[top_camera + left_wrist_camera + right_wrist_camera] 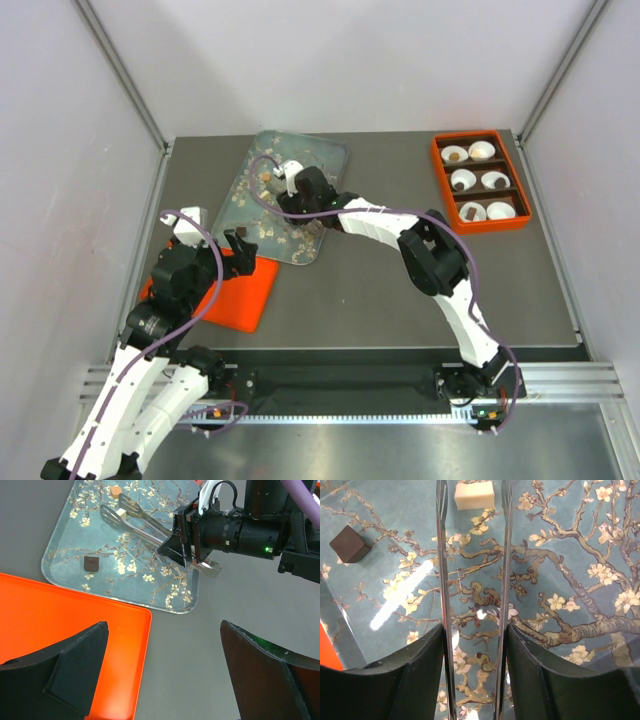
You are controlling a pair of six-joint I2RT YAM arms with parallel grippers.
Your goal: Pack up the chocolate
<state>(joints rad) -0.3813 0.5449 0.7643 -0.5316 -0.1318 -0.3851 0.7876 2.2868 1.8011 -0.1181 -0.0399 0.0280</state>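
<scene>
Right jaws pinch the tongs (114,518), tips straddling a pale chocolate (474,495) for the squeeze; left jaws idle, spread wide.

top external: we look down from behind the near edge on the whole table (400,290).
left wrist: we face down, near the floral tray (150,580).
right wrist: very close over it, along the tongs (442,580), seemingly straight down.
shared: that tray, in all three.
</scene>
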